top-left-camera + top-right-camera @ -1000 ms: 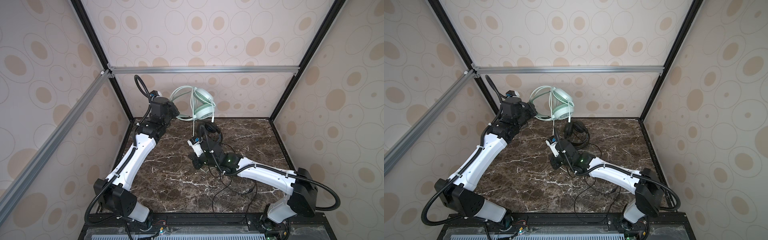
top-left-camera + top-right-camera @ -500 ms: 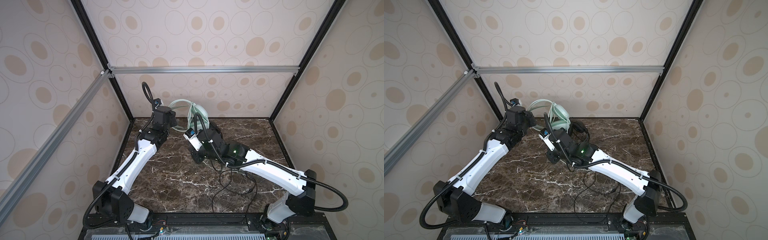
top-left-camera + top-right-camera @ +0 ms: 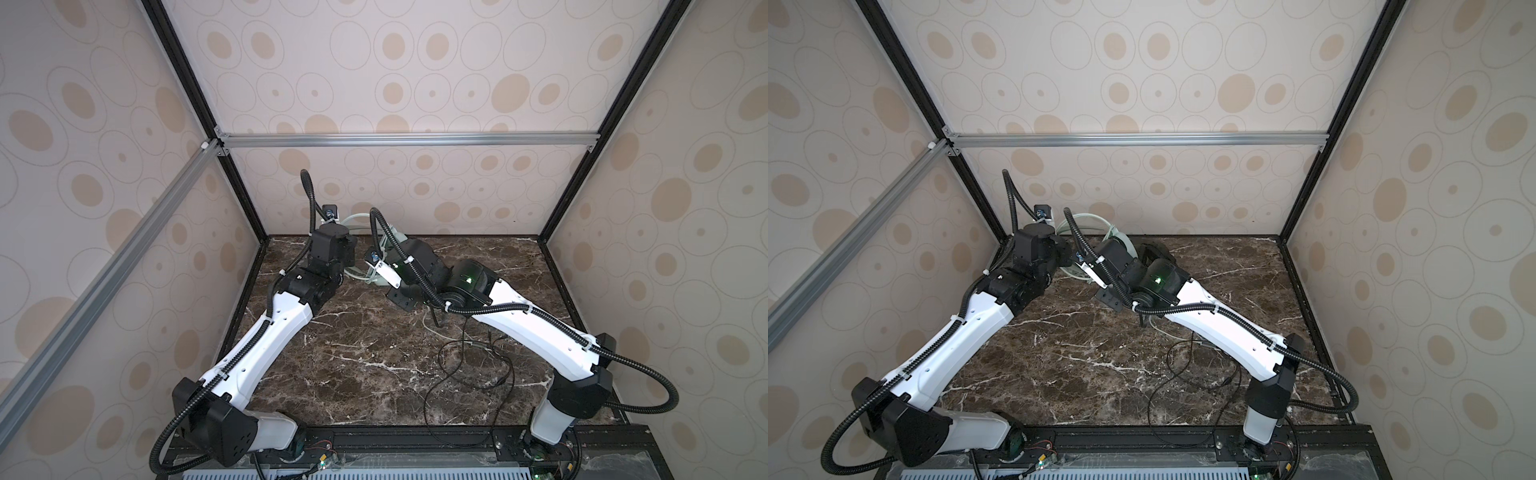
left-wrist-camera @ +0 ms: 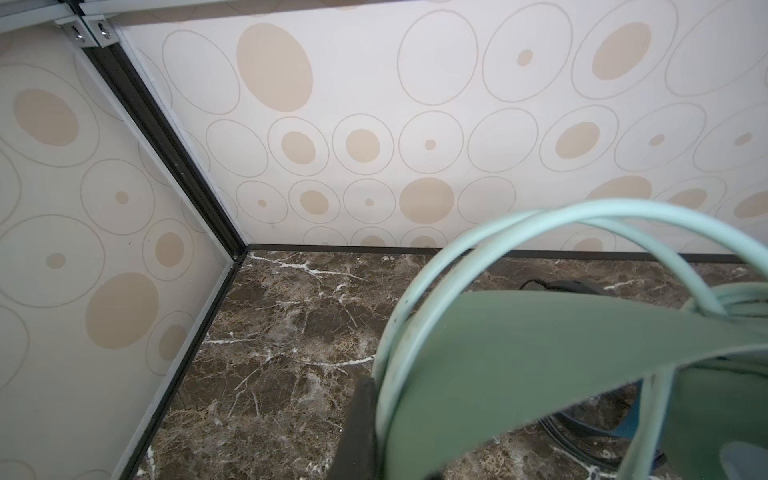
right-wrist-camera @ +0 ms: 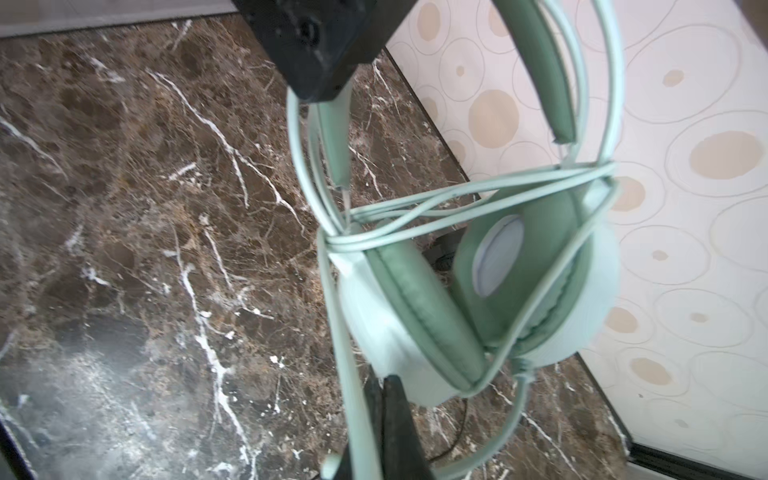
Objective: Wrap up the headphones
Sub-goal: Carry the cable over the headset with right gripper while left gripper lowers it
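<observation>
The mint-green headphones (image 5: pixel 478 299) hang near the back left corner, just above the marble, with their cable (image 5: pixel 457 199) looped around the ear cups and headband. My left gripper (image 5: pixel 316 45) is shut on the headband (image 4: pixel 540 353); one finger (image 4: pixel 359 428) shows beside it. My right gripper (image 5: pixel 384 399) is shut just below the ear cups, and a taut stretch of the mint cable (image 5: pixel 353 395) runs along its fingers. In both top views the arms hide most of the mint headphones (image 3: pixel 1075 226). The black headphones (image 3: pixel 1156 251) lie behind my right arm.
The black cable (image 3: pixel 469 374) sprawls in loose loops over the marble table (image 3: pixel 353 374), under and in front of my right arm (image 3: pixel 540 332). The back wall and the left corner post (image 4: pixel 174 166) stand close to both grippers.
My left arm has lowered the mint headphones from high against the back wall down to near the table. My right gripper has lifted and moved back toward them.
</observation>
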